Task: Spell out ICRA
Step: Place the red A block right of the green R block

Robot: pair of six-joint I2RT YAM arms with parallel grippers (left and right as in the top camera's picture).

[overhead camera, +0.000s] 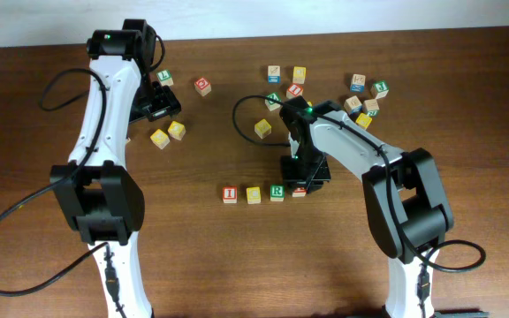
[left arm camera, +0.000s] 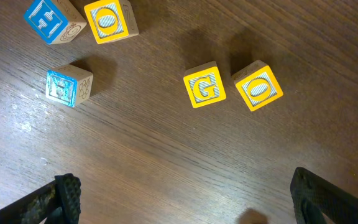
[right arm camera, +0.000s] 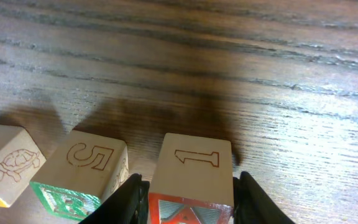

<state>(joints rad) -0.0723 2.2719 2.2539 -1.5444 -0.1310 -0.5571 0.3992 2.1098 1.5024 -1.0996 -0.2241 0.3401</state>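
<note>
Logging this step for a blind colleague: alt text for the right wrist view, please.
The right fingers are letting go of a red-faced block engraved 1. Beside it sit a green-faced block engraved 5, then a turtle block. Wood table fills the rest.

A block [right arm camera: 196, 163]: my right gripper [right arm camera: 190, 198] is letting go of it; it is showing a carved "1" on top and a red "A" on the front.
R block [right arm camera: 86, 165]: just beside it, showing a carved "5" on top and a green "R" below.
I block [overhead camera: 229, 193]: showing a red "I" from overhead.
G block [left arm camera: 204, 88]: showing "G" on yellow.
O block [left arm camera: 258, 86]: sitting beside it, showing "O".
second O block [left arm camera: 110, 20]: showing "O" on yellow.
blue blocks [left arm camera: 62, 86]: I am not making out their letters.
</note>
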